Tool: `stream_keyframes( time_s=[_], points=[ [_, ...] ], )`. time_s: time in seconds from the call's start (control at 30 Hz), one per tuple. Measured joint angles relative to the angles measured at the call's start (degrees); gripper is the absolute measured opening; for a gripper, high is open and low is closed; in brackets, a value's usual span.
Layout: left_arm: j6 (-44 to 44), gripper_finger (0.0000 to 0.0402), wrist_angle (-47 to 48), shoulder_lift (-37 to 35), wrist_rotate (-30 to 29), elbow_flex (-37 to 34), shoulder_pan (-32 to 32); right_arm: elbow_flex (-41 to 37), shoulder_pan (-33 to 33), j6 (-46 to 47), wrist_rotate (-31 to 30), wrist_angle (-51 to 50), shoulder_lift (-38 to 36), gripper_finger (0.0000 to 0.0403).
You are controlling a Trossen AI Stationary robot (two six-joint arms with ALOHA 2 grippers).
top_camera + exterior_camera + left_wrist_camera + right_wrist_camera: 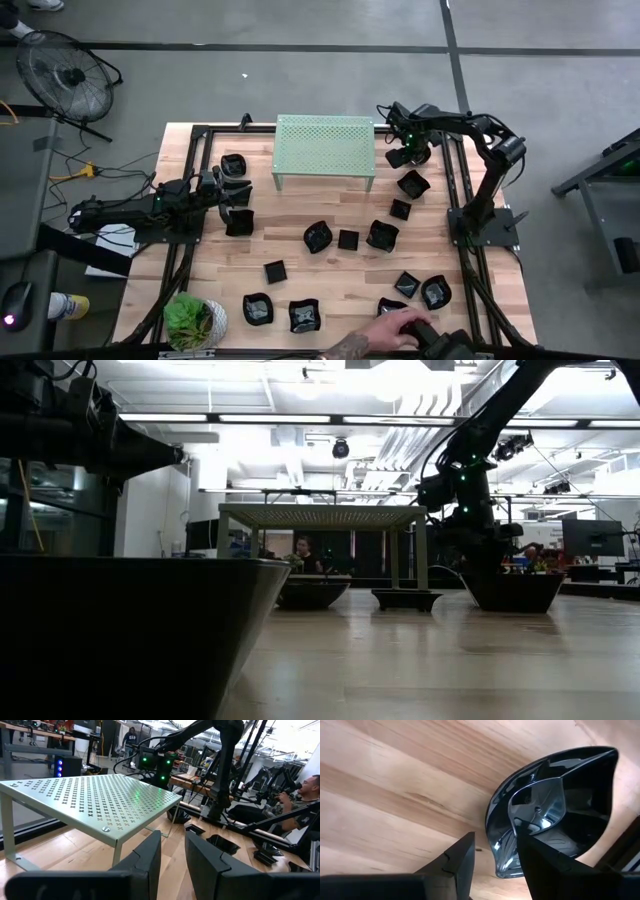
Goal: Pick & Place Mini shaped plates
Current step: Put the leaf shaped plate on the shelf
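Note:
Several mini shaped plates, glossy black, lie scattered over the wooden table (300,270). My right gripper (403,155) is low over one plate just off the shelf's right end. In the right wrist view the gripper (495,860) is open and straddles the rim of this wavy-edged plate (570,800), one finger inside the bowl and one outside. My left gripper (222,192) waits at the table's left side between two plates (233,165) (238,220). Its fingers (145,860) stand narrowly apart with nothing between them.
A pale green perforated shelf (325,140) stands at the table's back middle. A potted plant (190,318) sits at the front left corner. A person's hand (395,328) reaches over the front edge near plates (436,293). A fan (65,75) stands on the floor.

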State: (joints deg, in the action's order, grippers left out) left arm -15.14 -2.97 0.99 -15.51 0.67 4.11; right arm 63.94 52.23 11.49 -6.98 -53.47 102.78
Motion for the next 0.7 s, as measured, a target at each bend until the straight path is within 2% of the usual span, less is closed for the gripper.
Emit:
stream_keyframes(
  time_s=[0.43, 0.7],
  points=[
    [0.0, 0.0085, 0.0, 0.0, 0.0, 0.0, 0.0, 0.0, 1.1, -0.2, 2.7, 0.0, 0.0, 0.0140],
    [0.0, 0.0085, 0.0, 0.0, 0.0, 0.0, 0.0, 0.0, 1.4, -0.1, 3.7, 0.8, 3.6, 0.0139]
  ],
)
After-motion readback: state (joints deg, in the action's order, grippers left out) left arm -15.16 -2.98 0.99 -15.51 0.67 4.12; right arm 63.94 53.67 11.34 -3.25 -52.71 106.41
